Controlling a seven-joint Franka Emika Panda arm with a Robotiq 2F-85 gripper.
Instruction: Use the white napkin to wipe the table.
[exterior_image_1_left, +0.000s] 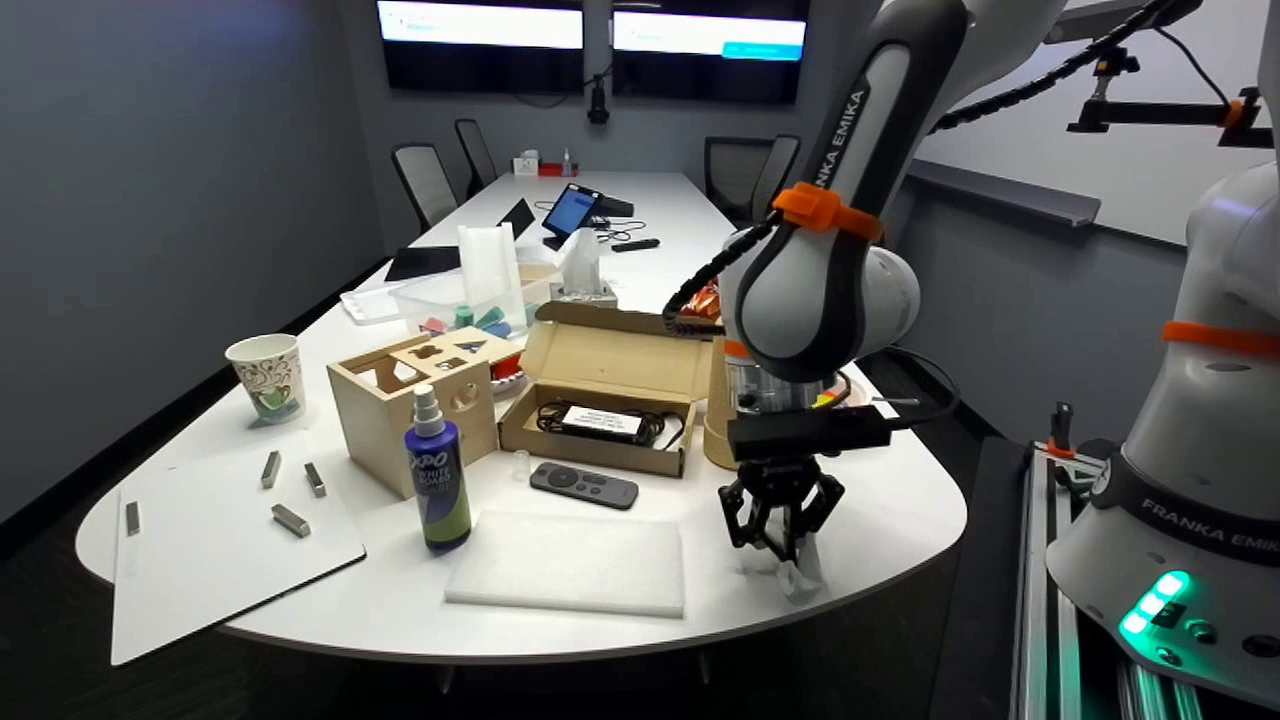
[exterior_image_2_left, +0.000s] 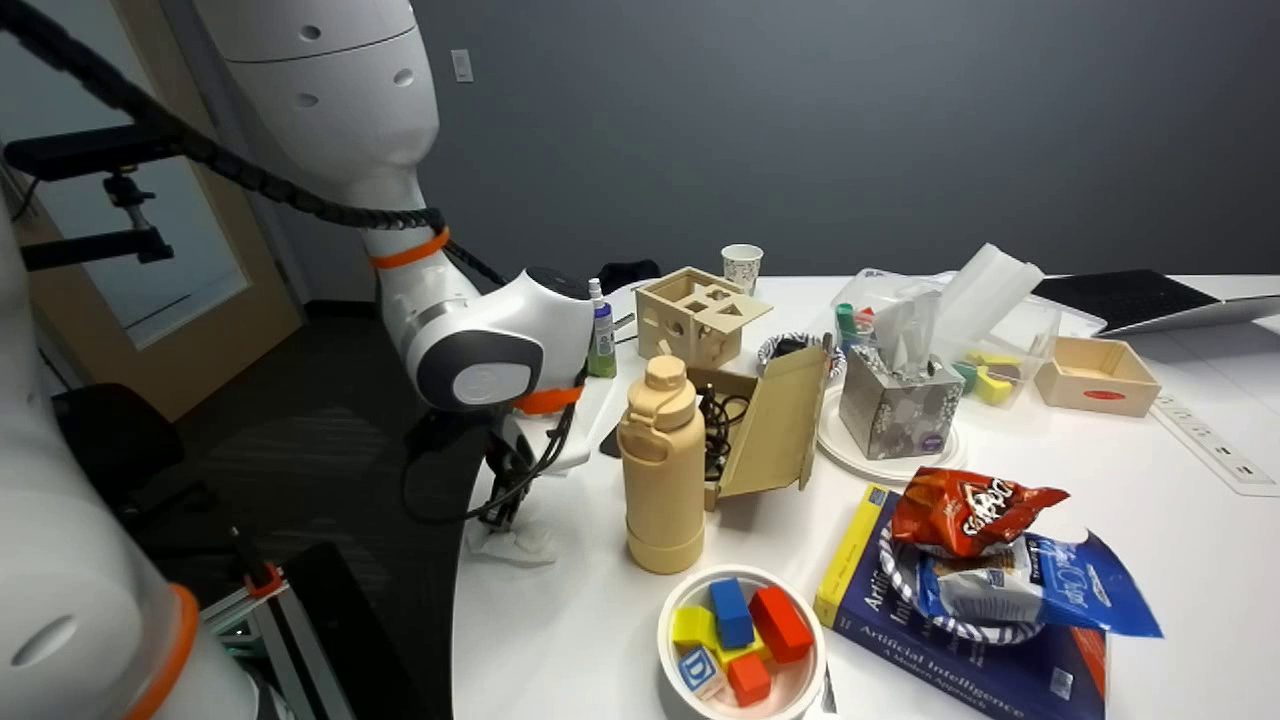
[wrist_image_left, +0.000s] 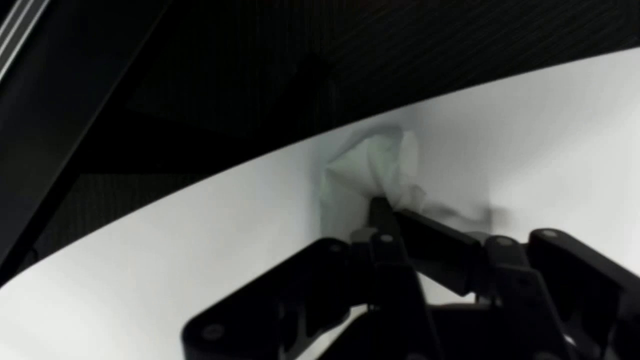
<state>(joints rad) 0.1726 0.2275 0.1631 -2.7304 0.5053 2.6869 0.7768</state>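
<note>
White arm (exterior_image_1_left: 800, 290), orange straps (exterior_image_1_left: 826, 212), black cable (exterior_image_2_left: 300, 200), black fingers (wrist_image_left: 435, 245).

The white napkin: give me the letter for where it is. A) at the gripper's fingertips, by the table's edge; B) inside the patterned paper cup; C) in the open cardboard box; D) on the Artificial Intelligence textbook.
A: the wrist view shows the gripper closed on the white napkin, near the edge of the table.

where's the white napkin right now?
In an exterior view, the white napkin is right of centre, pinched at the tips of the gripper, by the near edge of the table, to the right of the flat white sheet.
</note>
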